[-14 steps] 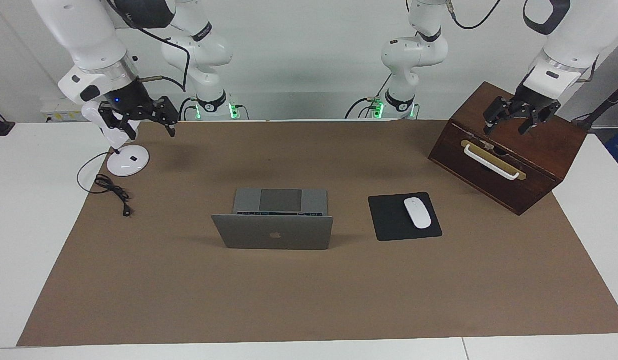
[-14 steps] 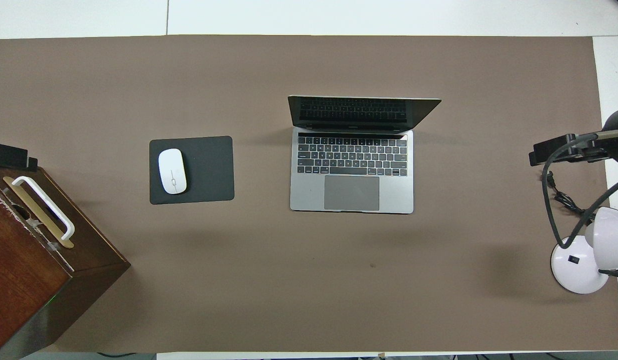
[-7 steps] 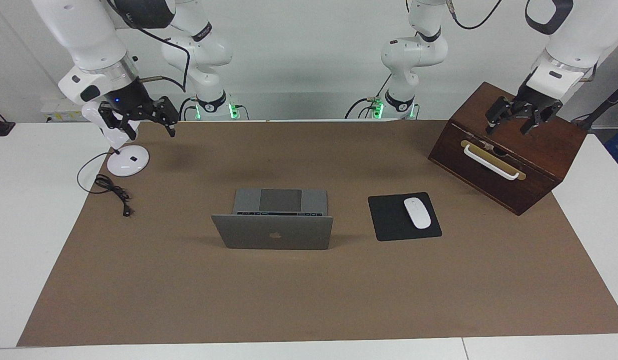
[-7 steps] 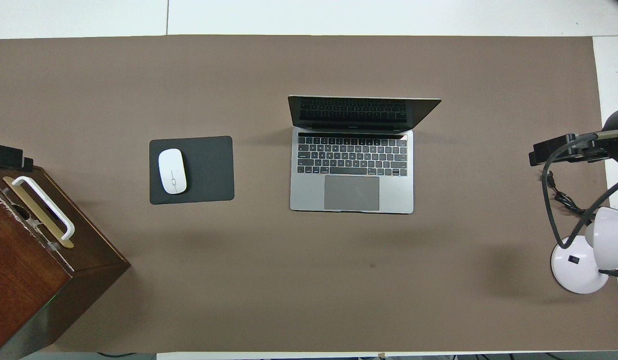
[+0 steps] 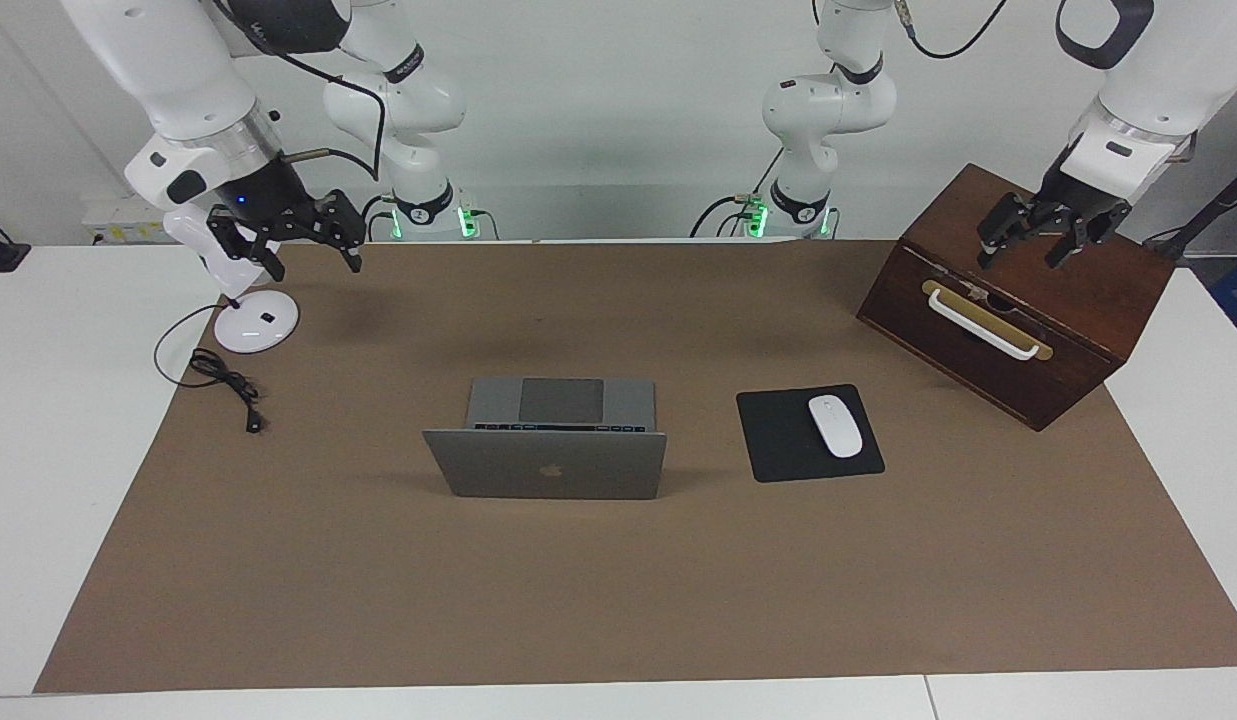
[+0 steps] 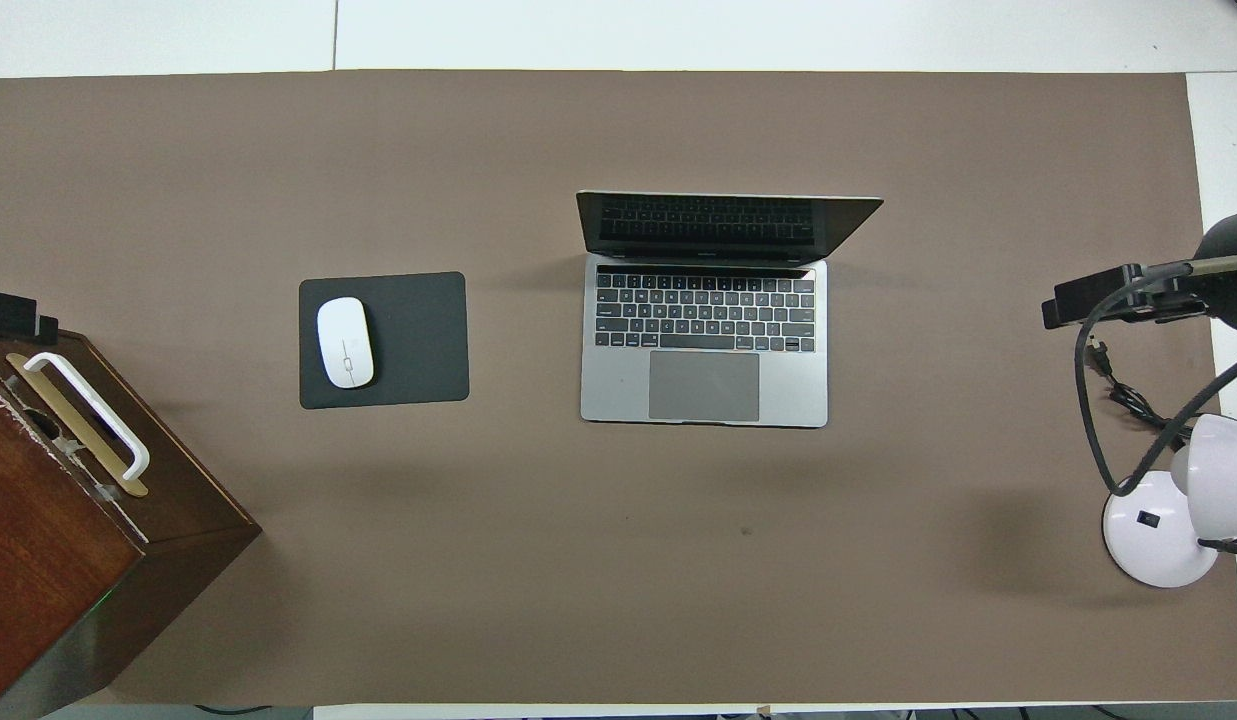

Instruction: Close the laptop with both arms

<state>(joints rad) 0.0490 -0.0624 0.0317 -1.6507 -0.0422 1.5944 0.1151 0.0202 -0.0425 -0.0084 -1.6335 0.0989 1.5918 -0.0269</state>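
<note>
Both end effectors are spread open and nowhere near the laptop [image 5: 546, 450], mid-surface with its lid up: right end effector [image 5: 290, 232] over the lamp [image 5: 246, 300], left end effector [image 5: 1040, 230] over the wooden box [image 5: 1018, 300]. You'd want them on the lid's top edge, pushing evenly.

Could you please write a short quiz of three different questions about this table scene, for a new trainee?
1. True or false: the laptop is already closed.
2. What lies on the black mouse pad?
A) a cable
B) a white mouse
C) a lamp
3. Fill in: the left end effector hangs over the wooden ____, and the right end effector is beside the white lamp.

Key:
1. False; its lid stands up.
2. B, the white mouse.
3. box.
</note>
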